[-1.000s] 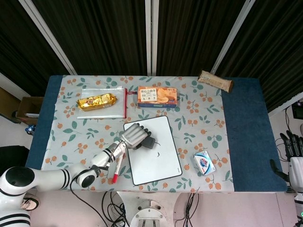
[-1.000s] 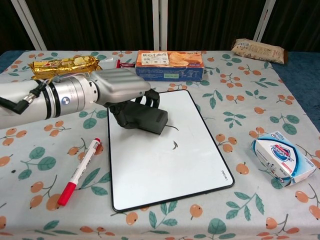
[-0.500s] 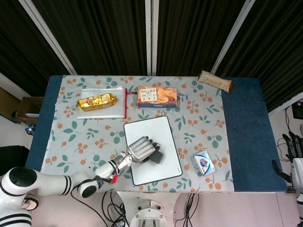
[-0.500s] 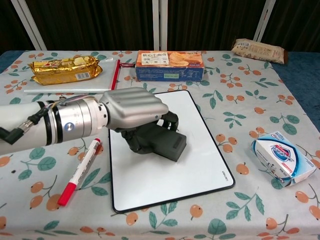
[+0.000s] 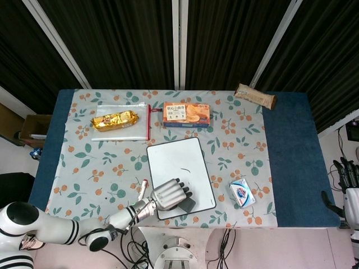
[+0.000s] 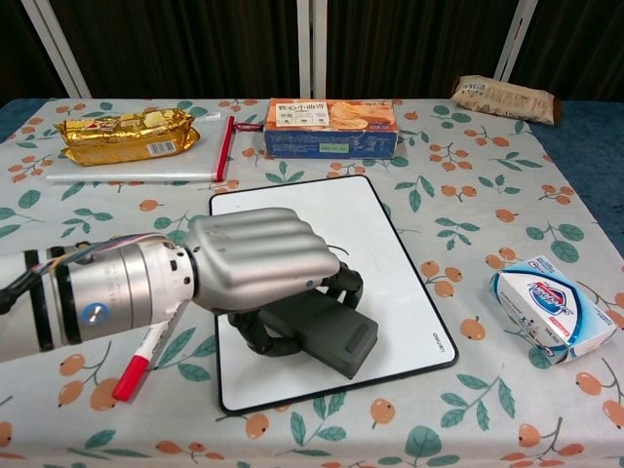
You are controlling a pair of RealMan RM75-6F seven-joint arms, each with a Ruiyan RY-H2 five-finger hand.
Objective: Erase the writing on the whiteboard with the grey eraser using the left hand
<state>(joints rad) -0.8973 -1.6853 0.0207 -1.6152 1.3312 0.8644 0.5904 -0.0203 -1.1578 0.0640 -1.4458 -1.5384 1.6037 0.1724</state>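
Note:
The white whiteboard (image 5: 176,157) (image 6: 292,200) lies at the table's near middle. My left hand (image 5: 168,194) (image 6: 258,261) grips the grey eraser (image 5: 185,205) (image 6: 331,333), which is pressed flat on the board's near part, close to the front rim. A short dark pen stroke (image 5: 184,169) (image 6: 334,251) shows on the board just beyond the hand. The board under the hand is hidden. My right hand (image 5: 349,188) hangs off the table's far right edge in the head view, fingers apart and holding nothing.
A red-capped marker (image 5: 142,189) (image 6: 141,356) lies left of the board, partly under my left wrist. A blue soap box (image 5: 242,192) (image 6: 551,307) sits to the right. Further back are a biscuit box (image 5: 186,114) (image 6: 331,127), a gold packet (image 5: 114,119) and a brown snack packet (image 5: 255,96).
My left hand has slid the eraser from the board's far left part down to its near edge. The short stroke, covered half a second ago, shows again.

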